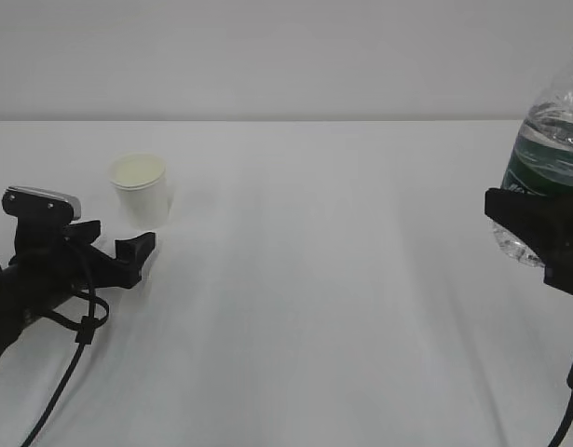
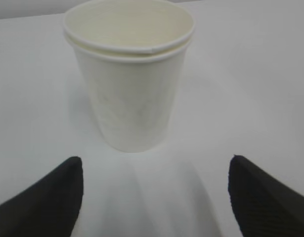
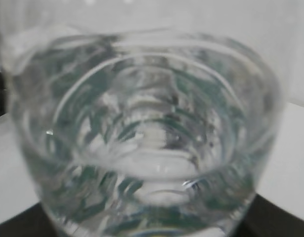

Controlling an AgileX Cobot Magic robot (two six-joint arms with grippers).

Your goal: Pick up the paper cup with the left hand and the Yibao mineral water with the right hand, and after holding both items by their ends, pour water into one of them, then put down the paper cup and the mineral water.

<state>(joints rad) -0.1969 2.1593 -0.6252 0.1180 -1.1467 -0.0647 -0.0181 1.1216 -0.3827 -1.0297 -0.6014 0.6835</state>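
The jaws of the left hand [image 2: 154, 197] are spread wide, and the paper cup [image 2: 129, 74] is seen standing upright on the white counter [image 1: 342, 307] just beyond their tips, untouched and centred in the gap. The jaws of the right hand [image 1: 538, 237] are clamped around the Yibao mineral water [image 1: 547, 158], which is held clear of the counter at the right edge of the exterior view, well apart from the cup. Half of the pick-up is judged done: the bottle is lifted, while the cup is yet to be grasped, and the pouring and setting down are left. The cup appears plain white and tapered, with a doubled rim line suggesting two nested cups, and its inside looks empty. The bottle is clear and ribbed, with a dark green label band and water inside; its neck is cut off by the frame.
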